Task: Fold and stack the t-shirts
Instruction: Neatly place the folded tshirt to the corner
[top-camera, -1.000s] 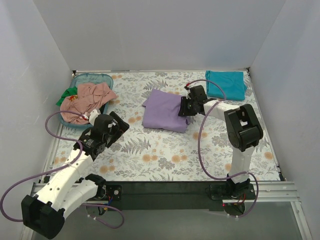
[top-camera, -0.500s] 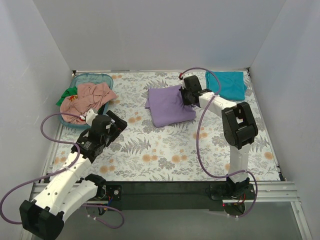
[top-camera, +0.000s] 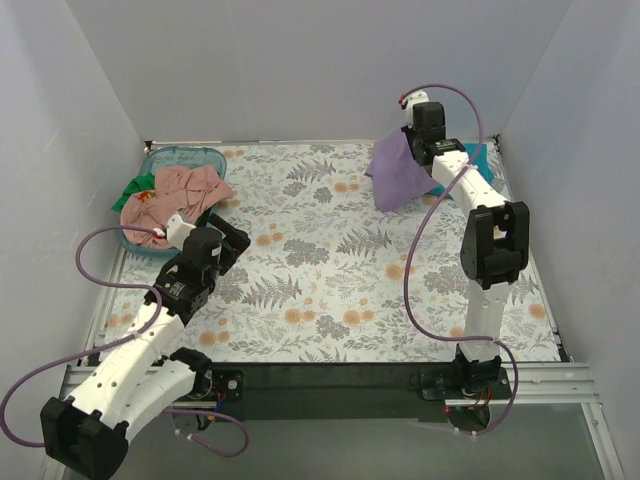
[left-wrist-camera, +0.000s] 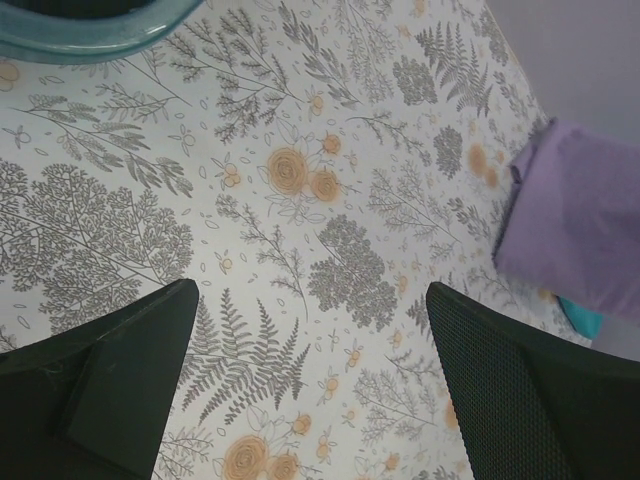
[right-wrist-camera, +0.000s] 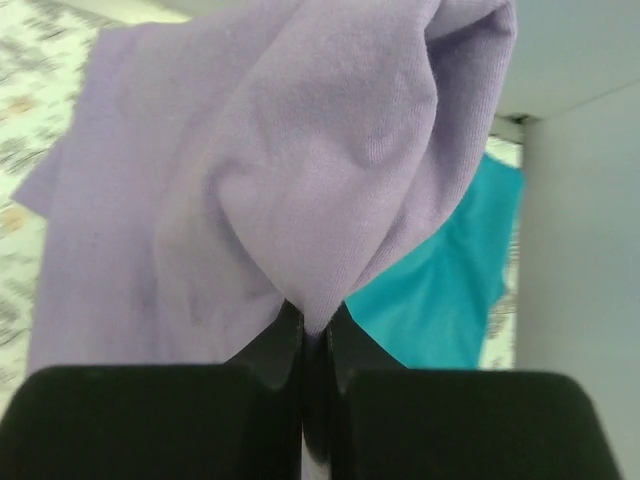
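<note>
Where the flower-printed table (top-camera: 330, 290) reaches its far right corner, the lavender t-shirt (top-camera: 398, 175) hangs bunched from the right gripper (top-camera: 411, 138). It drapes down and to the left in loose folds, and whether its lowest edge touches the table cannot be told. In the right wrist view the two dark fingers are pressed together with only a sliver between them, pinching a fold of the lavender cloth (right-wrist-camera: 250, 170) right at their tips (right-wrist-camera: 305, 350). At the far left corner sits a blue-green basket (top-camera: 185, 153), with a salmon-pink t-shirt (top-camera: 180, 195) heaped in it and spilling over its right rim. A green t-shirt (top-camera: 128, 192) peeks out at the left edge of the basket. The teal t-shirt (top-camera: 481, 158) lies flat at the far right, mostly hidden behind the right arm and the hanging lavender one; the right wrist view shows it just beyond the lavender cloth (right-wrist-camera: 440, 290). The left gripper (top-camera: 225, 240) hovers near the basket over bare floral print, its fingers (left-wrist-camera: 120, 370) spread wide apart with nothing between them.
</note>
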